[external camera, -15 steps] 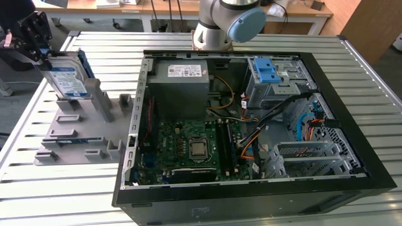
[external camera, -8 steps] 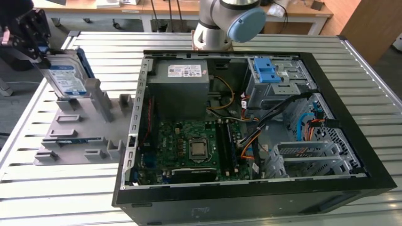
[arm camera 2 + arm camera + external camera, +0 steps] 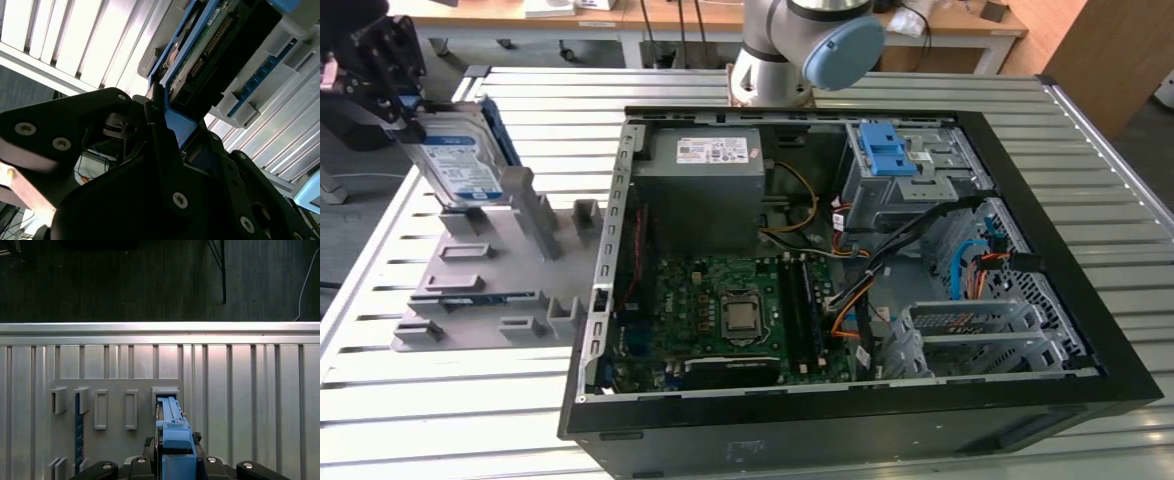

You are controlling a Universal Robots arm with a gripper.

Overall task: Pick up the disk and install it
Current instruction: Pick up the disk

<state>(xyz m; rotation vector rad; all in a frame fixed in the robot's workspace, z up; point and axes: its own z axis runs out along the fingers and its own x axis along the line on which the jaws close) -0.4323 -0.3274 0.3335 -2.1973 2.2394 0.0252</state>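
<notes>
A: Anything in the gripper (image 3: 403,118)?

B: Yes. Pinched down narrow onto the disk (image 3: 456,158), at its upper end. In the second wrist view, shows a dark finger (image 3: 162,145) pressed flat against the blue carrier rail (image 3: 182,125).

A: And where to look for the disk?

B: Far over on the exterior view's left, well apart from the open computer case (image 3: 787,440). Hangs upright, label toward the camera, lower end down among the posts of a grey rack (image 3: 480,320) on the slatted metal table (image 3: 1121,150).

A: Clear of the rack?

B: Cannot tell. Appears edge-on in the first wrist view, blue rail toward the lens, lower end at a slot (image 3: 165,391) in the rack plate.

A: Anything else in that rack?

B: A thin blue strip (image 3: 78,427) in another slot, further along the row.

A: Inside the case?

B: A grey power-supply box (image 3: 707,190) with a white sticker, on the side toward the arm's base (image 3: 794,50). A green motherboard (image 3: 720,315) nearer the camera. Blue latch tabs (image 3: 887,150) on the metal bay toward the exterior view's right. A perforated drive cage (image 3: 981,335) in the near corner, with orange and black cables (image 3: 854,290) running between board and cage.
</notes>
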